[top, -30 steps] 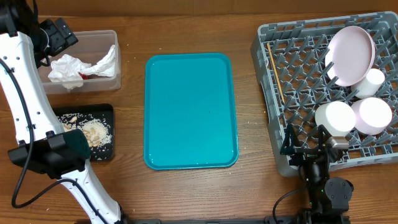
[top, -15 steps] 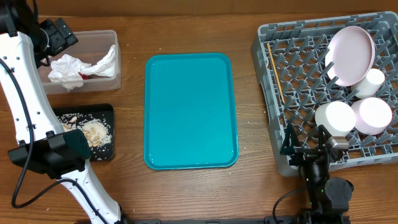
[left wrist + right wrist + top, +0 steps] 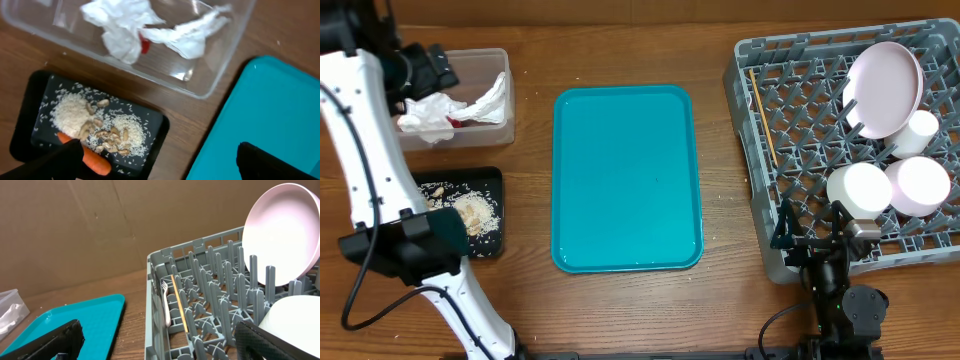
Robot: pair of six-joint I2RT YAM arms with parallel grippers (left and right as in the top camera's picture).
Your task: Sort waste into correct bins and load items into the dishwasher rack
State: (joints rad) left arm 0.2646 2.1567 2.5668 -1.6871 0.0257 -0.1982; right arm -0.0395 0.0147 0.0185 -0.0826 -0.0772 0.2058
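Observation:
The clear tub [image 3: 470, 65] holds white napkins [image 3: 120, 30] and a red wrapper [image 3: 145, 46]. The black tray [image 3: 492, 180] holds beige scraps [image 3: 107, 135] and an orange carrot [image 3: 95, 160]. My left gripper [image 3: 425, 68] hovers over the tub's left end, open and empty [image 3: 160, 167]. The grey rack [image 3: 760, 80] holds the pale pink plate [image 3: 885, 88], a cup [image 3: 922, 130], two bowls [image 3: 860, 190] [image 3: 918, 185], the wooden stick [image 3: 178, 307] and the fork [image 3: 166, 305]. My right gripper [image 3: 812, 238] sits at the rack's front edge, open and empty [image 3: 160, 345].
A teal serving tray [image 3: 625, 180] with nothing on it lies in the middle of the wooden table. A few crumbs lie on the wood beside it. A cardboard wall [image 3: 100, 225] stands behind the table.
My left gripper has shifted a little to the right and back over the clear tub. The right arm has not moved.

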